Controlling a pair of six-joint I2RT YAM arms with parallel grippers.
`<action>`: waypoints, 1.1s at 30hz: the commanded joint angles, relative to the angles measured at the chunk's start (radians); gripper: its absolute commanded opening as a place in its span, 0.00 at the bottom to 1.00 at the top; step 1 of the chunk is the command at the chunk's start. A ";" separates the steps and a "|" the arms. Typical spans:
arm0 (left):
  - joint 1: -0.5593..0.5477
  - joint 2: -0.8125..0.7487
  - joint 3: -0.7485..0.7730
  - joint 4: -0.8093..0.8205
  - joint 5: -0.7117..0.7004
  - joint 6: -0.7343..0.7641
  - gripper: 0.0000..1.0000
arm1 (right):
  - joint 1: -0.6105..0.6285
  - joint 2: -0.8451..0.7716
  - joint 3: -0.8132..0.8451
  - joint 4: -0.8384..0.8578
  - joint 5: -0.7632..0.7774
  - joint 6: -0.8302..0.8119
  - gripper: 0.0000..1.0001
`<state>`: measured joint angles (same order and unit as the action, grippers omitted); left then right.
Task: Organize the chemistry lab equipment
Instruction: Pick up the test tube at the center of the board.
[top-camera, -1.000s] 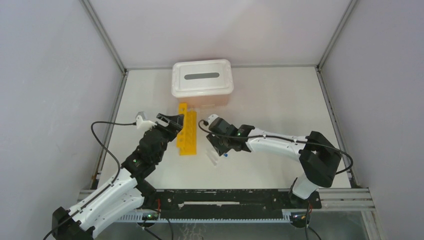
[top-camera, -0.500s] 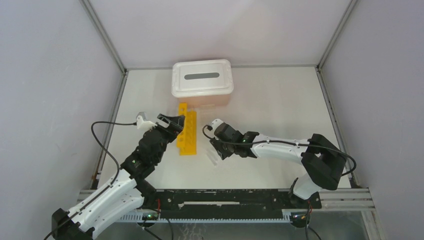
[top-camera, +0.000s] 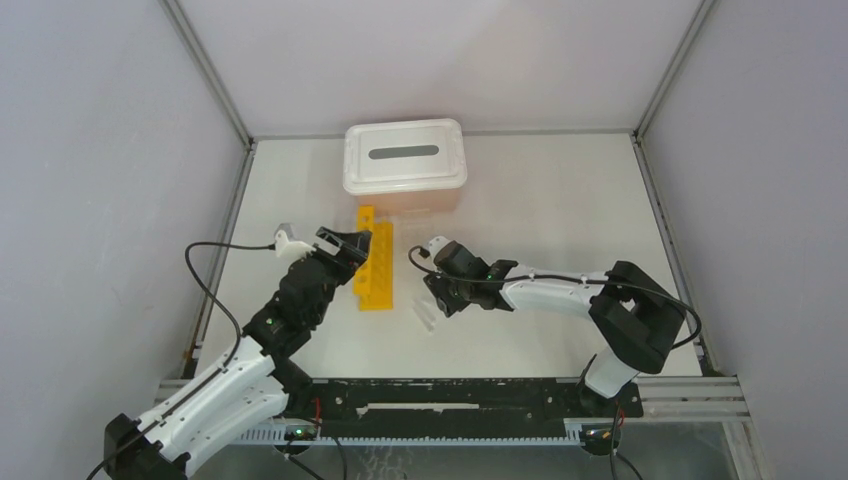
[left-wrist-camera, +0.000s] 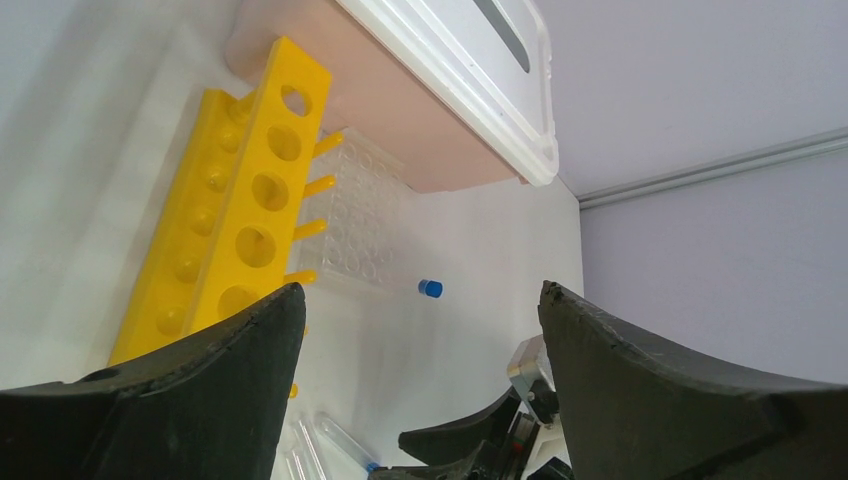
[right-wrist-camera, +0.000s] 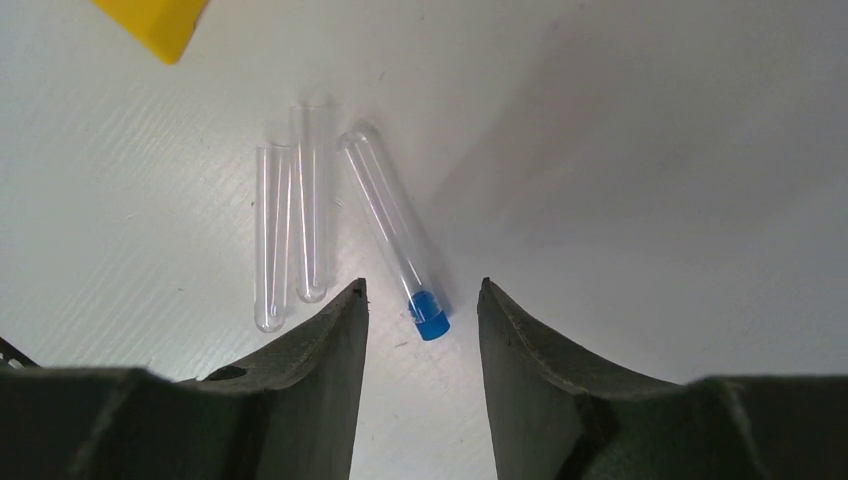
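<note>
The long yellow rack (top-camera: 375, 262) lies in front of the bin; it also shows in the left wrist view (left-wrist-camera: 240, 215) with the clear gridded rack (left-wrist-camera: 362, 225) against its right side. A loose blue cap (left-wrist-camera: 430, 289) lies by the clear rack. My left gripper (top-camera: 345, 243) is open and empty, just left of the yellow rack. My right gripper (top-camera: 437, 300) is open above the table. In the right wrist view, a clear blue-capped tube (right-wrist-camera: 395, 235) lies with its cap between the gripper's (right-wrist-camera: 422, 285) tips. Two uncapped clear tubes (right-wrist-camera: 290, 225) lie to its left.
The pink bin with a white slotted lid (top-camera: 404, 155) stands behind the racks and shows in the left wrist view (left-wrist-camera: 400, 120). The white table (top-camera: 560, 210) is walled on three sides. The two grippers are close together around the racks.
My right gripper has shifted slightly down over the loose tubes and stays open. The left arm has barely moved.
</note>
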<state>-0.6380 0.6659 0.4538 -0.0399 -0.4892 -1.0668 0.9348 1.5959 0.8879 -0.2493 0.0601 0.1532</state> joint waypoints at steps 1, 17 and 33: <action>0.010 0.003 -0.006 0.035 0.012 -0.015 0.90 | -0.008 0.021 -0.010 0.062 -0.040 -0.020 0.52; 0.033 0.020 -0.038 0.088 0.039 -0.046 0.90 | -0.006 0.092 -0.037 0.072 -0.045 0.005 0.34; 0.036 -0.027 -0.049 0.049 0.077 -0.111 0.92 | 0.020 -0.086 -0.055 0.029 -0.034 0.034 0.16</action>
<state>-0.6086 0.6628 0.4240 0.0044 -0.4385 -1.1461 0.9508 1.6264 0.8326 -0.1871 0.0429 0.1699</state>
